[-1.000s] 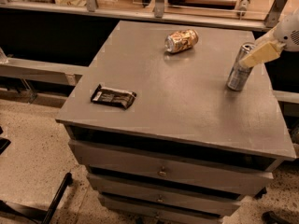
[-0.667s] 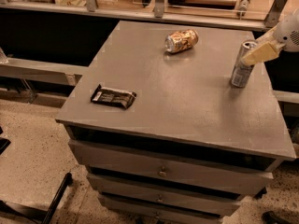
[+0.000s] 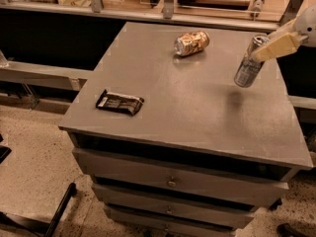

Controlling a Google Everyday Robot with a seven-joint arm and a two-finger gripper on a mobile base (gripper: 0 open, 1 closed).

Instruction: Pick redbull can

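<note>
My hand [image 3: 260, 52] is clamped on the redbull can [image 3: 246, 72], which stood on the tabletop [image 3: 197, 112] a second ago and now hangs tilted above it, right of the toppled orange can [image 3: 191, 43], so the pick looks nearly done.

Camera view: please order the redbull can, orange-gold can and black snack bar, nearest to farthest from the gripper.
1. redbull can, in the gripper's jaws, upper right.
2. orange-gold can, lying at the table's back.
3. black snack bar, front left.
</note>
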